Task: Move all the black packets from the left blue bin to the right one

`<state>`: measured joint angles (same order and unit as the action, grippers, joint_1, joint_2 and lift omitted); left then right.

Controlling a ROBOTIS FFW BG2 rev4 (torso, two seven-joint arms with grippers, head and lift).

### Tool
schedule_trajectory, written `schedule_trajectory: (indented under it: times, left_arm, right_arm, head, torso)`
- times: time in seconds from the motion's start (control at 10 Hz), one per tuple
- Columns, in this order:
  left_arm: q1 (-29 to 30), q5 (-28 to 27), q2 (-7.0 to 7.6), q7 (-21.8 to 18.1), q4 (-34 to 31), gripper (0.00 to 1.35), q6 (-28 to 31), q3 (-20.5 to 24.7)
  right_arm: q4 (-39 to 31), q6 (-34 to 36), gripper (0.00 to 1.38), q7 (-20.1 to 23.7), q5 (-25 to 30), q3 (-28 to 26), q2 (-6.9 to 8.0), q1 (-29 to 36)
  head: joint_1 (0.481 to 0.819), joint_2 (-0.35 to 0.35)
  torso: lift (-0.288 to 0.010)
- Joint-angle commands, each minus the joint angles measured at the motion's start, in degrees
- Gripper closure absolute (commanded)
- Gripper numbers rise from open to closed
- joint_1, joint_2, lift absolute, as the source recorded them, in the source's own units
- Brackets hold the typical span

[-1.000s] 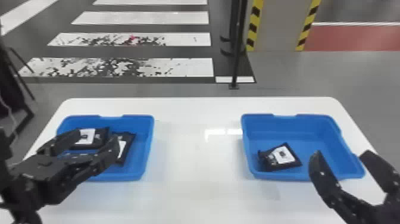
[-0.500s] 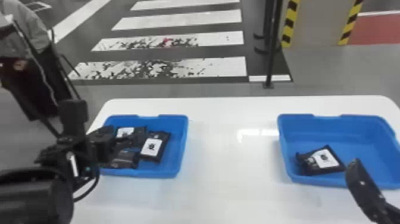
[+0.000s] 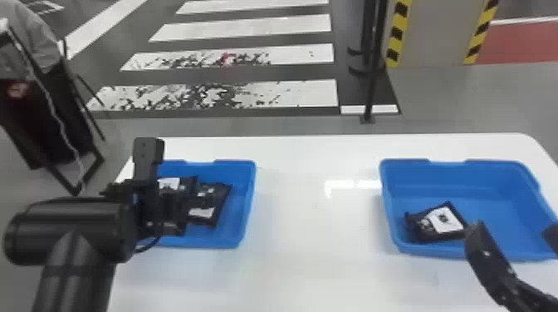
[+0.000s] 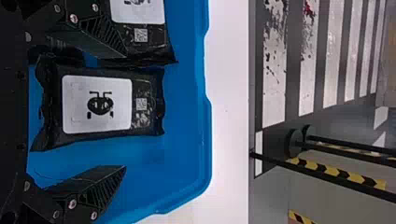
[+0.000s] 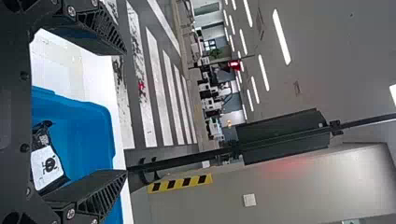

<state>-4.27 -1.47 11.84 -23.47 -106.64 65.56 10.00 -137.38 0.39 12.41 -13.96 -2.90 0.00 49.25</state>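
left pincer: at the left bin, released, fingers wide apart. from the left wrist, a black packet lies label up in the space between the two fingers, not clamped. a second packet lies to its left, partly behind the pincer's left finger; whether that finger touches it, cannot tell. the right finger is over blue bin floor, apart from the middle packet. dark shape on the pincer's near side, partly hidden by it; probably another packet, count under the pincer uncertain.

right pincer: at the near side of the right bin, also released, fingers well apart, grip empty. one black packet, white label up, is in that bin, just left of and beyond the pincer's left finger; contact cannot be told.

white counter under both bins, its bare stretch between the two pincers. striped floor and a dark pole stand beyond them.
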Motion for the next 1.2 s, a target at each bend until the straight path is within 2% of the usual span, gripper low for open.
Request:
schedule_trajectory:
  times: [0.0,0.2,0.3,0.4,0.5,0.6,0.7,0.8,0.9,1.1]
  left_arm:
    - [-2.06,-2.19,-0.33,-0.09,3.77,0.21,1.10,-0.17]
    - [-6.70,-2.30,0.90,-1.58,10.94,0.22,0.68,-3.94]
    - [-7.68,-2.42,0.99,-2.20,12.91,0.23,0.68,-4.28]
    - [-7.82,-2.19,0.90,-2.64,13.48,0.35,1.80,-4.28]
    - [-7.54,-2.30,0.64,-2.64,13.48,0.60,3.77,-4.17]
    - [-7.68,-2.65,0.55,-2.55,13.48,0.79,6.72,-4.06]
    - [-7.54,-3.45,0.73,-3.17,13.48,0.82,6.58,-4.28]
    - [-7.26,-5.16,0.90,-3.96,13.19,1.30,4.61,-4.63]
    - [-6.56,-4.02,0.64,-4.31,11.37,1.22,3.77,-3.60]
    - [-1.07,-0.70,0.29,-4.84,-0.73,1.20,4.47,-1.43]
  right_arm:
    - [0.20,0.17,0.13,0.07,-0.21,0.04,0.05,-0.04]
    - [0.20,0.45,0.13,0.16,-0.32,0.16,0.05,-0.18]
    - [0.34,0.59,0.13,0.16,-0.44,0.16,0.05,-0.32]
    - [0.34,0.73,0.13,0.24,-0.55,0.16,0.05,-0.32]
    - [0.48,0.87,0.13,0.24,-0.78,0.16,0.05,-0.32]
    - [0.48,1.01,0.13,0.33,-1.01,0.27,0.05,-0.32]
    - [0.48,1.15,0.13,0.42,-1.12,0.27,0.05,-0.32]
    - [0.48,1.15,0.13,0.42,-1.35,0.27,0.05,-0.32]
    - [0.48,1.15,0.13,0.42,-1.58,0.27,0.05,-0.32]
    - [0.48,1.43,0.13,0.60,-1.70,0.27,0.05,-0.32]
  head:
    - [0.695,0.159]
    - [0.695,0.171]
    - [0.695,0.161]
    - [0.695,0.156]
    - [0.695,0.152]
    - [0.695,0.152]
    - [0.695,0.155]
    - [0.695,0.158]
    - [0.695,0.161]
    - [0.695,0.159]
  torso:
    - [-0.140]
    - [-0.140]
    - [-0.140]
    - [-0.140]
    - [-0.140]
    - [-0.140]
    - [-0.140]
    - [-0.140]
    - [-0.140]
    - [-0.140]
